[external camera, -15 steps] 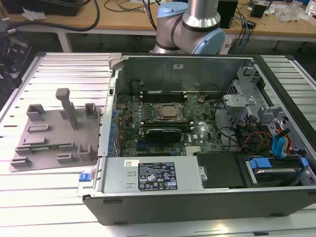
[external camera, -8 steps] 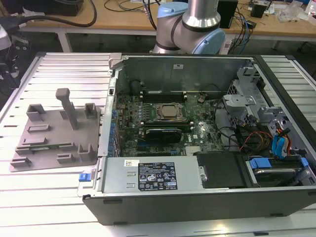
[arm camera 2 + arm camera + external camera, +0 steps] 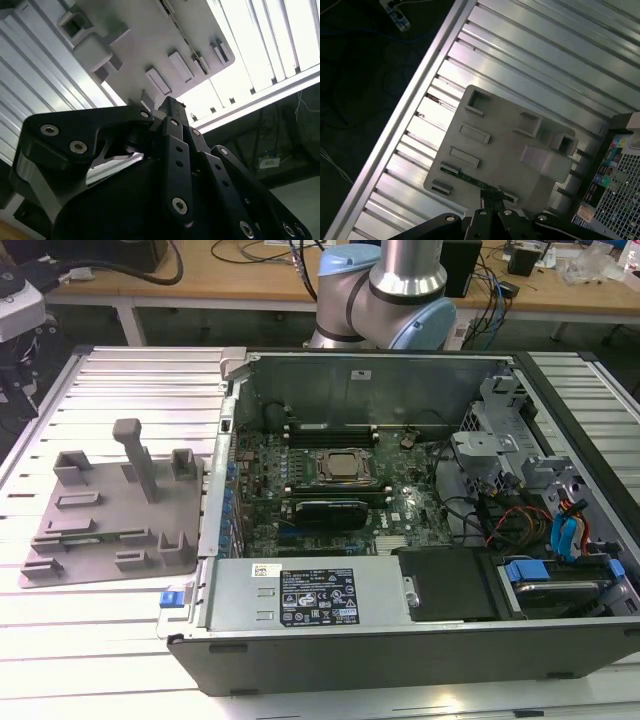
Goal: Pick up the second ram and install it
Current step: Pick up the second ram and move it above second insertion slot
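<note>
The ram (image 3: 472, 182) sits in a slot near one edge of the grey plate (image 3: 505, 150), on the slatted counter (image 3: 535, 60) beside the open case (image 3: 400, 665). The hand (image 3: 492, 201) hangs above it, apart, with its fingers pressed together on nothing. Its tips hide part of the ram. The print on the case's label (image 3: 318, 597) is unreadable.

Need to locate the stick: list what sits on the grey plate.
On the grey plate, among its raised blocks, lies the second ram, a thin green stick. The gripper covers part of it.
</note>
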`<state>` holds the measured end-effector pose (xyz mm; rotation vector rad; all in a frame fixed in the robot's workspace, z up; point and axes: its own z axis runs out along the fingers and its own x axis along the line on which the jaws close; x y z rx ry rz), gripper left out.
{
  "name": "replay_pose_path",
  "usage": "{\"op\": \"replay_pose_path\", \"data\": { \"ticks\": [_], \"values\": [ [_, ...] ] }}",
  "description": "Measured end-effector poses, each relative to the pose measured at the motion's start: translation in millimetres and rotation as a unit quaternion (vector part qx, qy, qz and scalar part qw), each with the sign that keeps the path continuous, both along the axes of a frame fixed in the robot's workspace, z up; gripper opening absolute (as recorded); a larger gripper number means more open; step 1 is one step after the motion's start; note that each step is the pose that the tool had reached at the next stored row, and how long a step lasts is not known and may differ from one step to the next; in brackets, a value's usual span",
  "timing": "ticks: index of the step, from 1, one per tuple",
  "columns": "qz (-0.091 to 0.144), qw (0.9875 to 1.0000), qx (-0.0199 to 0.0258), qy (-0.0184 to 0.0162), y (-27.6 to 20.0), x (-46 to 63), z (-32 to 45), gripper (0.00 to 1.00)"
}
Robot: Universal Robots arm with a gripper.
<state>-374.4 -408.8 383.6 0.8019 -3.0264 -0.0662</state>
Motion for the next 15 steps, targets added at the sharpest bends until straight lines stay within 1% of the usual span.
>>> {"op": "replay_pose_path", "data": {
  "ticks": [2,3,6,7,8,10,11,12,15],
  "values": [
    [0.03,0.9995,0.0,0.0,0.0,0.0,0.0,0.08],
    [0.047,0.9989,0.0,0.0,0.0,0.0,0.0,0.08],
    [0.07,0.9976,0.0,0.0,0.0,0.0,0.0,0.08],
    [0.08,0.9968,0.0,0.0,0.0,0.0,0.0,0.08],
    [0.092,0.9957,0.0,0.0,0.0,0.0,0.0,0.08],
    [0.106,0.9944,0.0,0.0,0.0,0.0,0.0,0.08],
    [0.12,0.9928,0.0,0.0,0.0,0.0,0.0,0.08],
    [0.137,0.9905,0.0,0.0,0.0,0.0,0.0,0.08],
    [0.157,0.9875,0.0,0.0,0.0,0.0,0.0,0.08]
  ]
}}
